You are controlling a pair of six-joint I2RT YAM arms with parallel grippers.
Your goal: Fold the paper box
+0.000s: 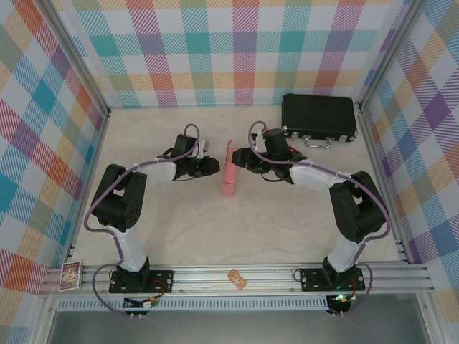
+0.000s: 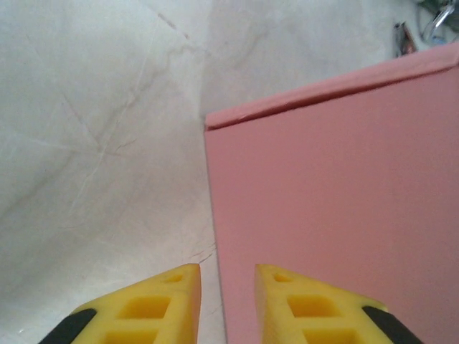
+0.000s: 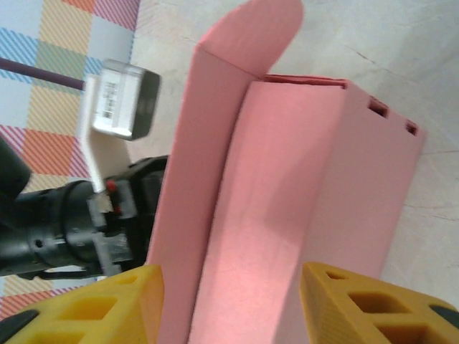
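Top view: The paper box (image 1: 229, 173) stands on edge near the middle of the table (image 1: 237, 229), its long axis running 12 to 6 o'clock. The left gripper (image 1: 210, 166) sits just beside it at 9 o'clock. The right gripper (image 1: 242, 155) meets it from 3 o'clock, toward the far end. A black case (image 1: 319, 118) lies well apart at 2 o'clock.

Left wrist view: The left gripper (image 2: 228, 290) has its yellow fingertips (image 2: 172, 304) a narrow gap apart, holding nothing. The paper box (image 2: 337, 215) rises ahead from 12 to 4 o'clock, its upright edge in line with that gap.

Right wrist view: The right gripper (image 3: 229, 304) straddles the paper box (image 3: 287, 201), jaws part open, not yet closed on it. A rounded flap (image 3: 247, 36) stands unfolded at 12 o'clock. With the right arm poised to steady the box, the left, side-on to the broad wall, looks better placed for the next fold.
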